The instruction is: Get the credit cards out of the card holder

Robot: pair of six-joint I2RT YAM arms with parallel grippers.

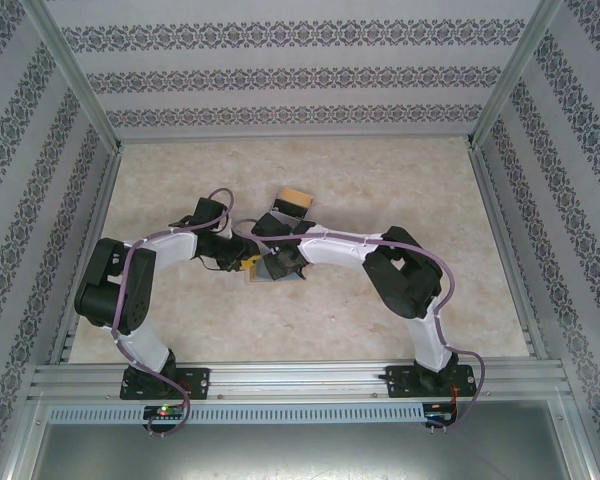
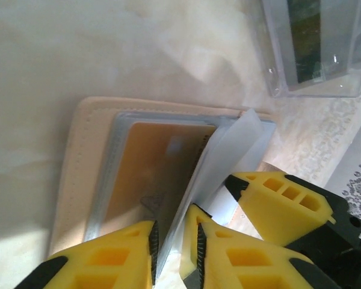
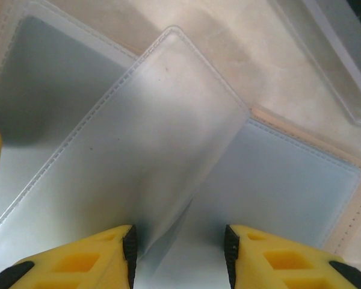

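The card holder (image 2: pixel 78 168) lies open on the table as a beige stitched wallet with translucent grey-blue sleeves. One tan credit card (image 2: pixel 150 174) sits inside a flat sleeve. A raised sleeve (image 2: pixel 228 150) stands on edge between the pads of my left gripper (image 2: pixel 175 232), whose jaws are narrow but still apart. In the right wrist view my right gripper (image 3: pixel 179 238) is open wide over a lifted, creased sleeve (image 3: pixel 144 138), which rests against its left pad. One yellow finger of the right gripper (image 2: pixel 277 201) presses beside that sleeve. From above, both grippers meet over the holder (image 1: pixel 272 268).
A clear plastic box (image 2: pixel 313 48) with a dark striped insert stands just beyond the holder; it is the tan-topped box (image 1: pixel 293 203) in the top view. Patterned walls and metal rails enclose the beige table (image 1: pixel 410 180), with free room to the left and right.
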